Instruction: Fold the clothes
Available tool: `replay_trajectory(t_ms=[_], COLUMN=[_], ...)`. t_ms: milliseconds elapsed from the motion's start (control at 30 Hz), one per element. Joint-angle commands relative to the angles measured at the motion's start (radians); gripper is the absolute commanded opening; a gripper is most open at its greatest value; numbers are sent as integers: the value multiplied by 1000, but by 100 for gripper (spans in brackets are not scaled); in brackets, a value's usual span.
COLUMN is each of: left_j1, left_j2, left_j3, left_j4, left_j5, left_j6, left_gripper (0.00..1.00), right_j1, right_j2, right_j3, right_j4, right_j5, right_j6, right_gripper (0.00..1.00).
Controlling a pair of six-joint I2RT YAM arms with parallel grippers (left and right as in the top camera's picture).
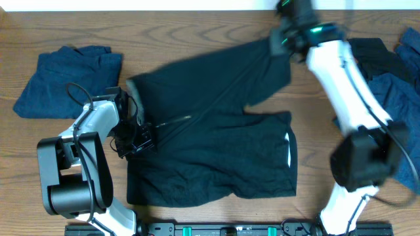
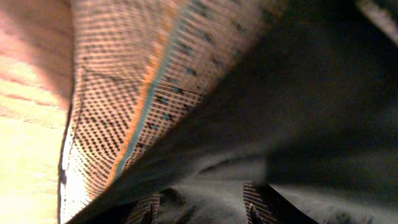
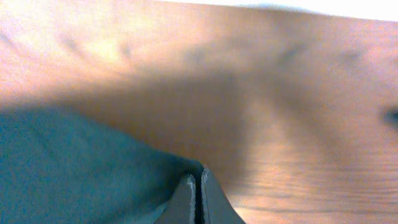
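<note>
Black shorts [image 1: 216, 144] lie spread at table centre, 1 leg raised toward the far-right edge. Right gripper [image 3: 198, 193] is pressed together, pinching that leg's hem. Left gripper [image 1: 136, 136] sits at the waistband with cloth between its fingers [image 2: 256, 208]; whether it grips cannot be told. Judged step: the 1st fold. The next move calls for letting the leg go so that it drops.

One pair of black shorts [image 1: 216, 151] is counted at the centre of the frame. One dark-blue garment [image 1: 65, 78] is seen at upper left. At the right edge, dark and blue pieces are piled in one heap [image 1: 397, 98]; their number cannot be told. Two arms are counted, a left arm [image 1: 92, 124] and a right arm [image 1: 338, 78], and one table [image 1: 39, 33].
</note>
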Motion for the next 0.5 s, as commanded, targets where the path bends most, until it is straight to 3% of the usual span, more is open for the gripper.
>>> replay_trajectory(t_ms=[0, 100, 333, 467], left_j1=[12, 12, 12, 12], left_j2=[17, 17, 17, 17], left_j3=[-5, -5, -5, -5], left_j4=[17, 18, 19, 23], left_j5=[-95, -95, -95, -95], left_j6=[17, 16, 16, 16], left_gripper=[47, 47, 47, 47], right_j1=[-33, -34, -32, -32], right_j2=[-36, -17, 29, 30], right_j3=[27, -10, -132, -243], right_j4=[-12, -45, -111, -114], right_j5=[72, 74, 75, -18], right_j6=[14, 7, 2, -18], right_gripper=[36, 49, 49, 49])
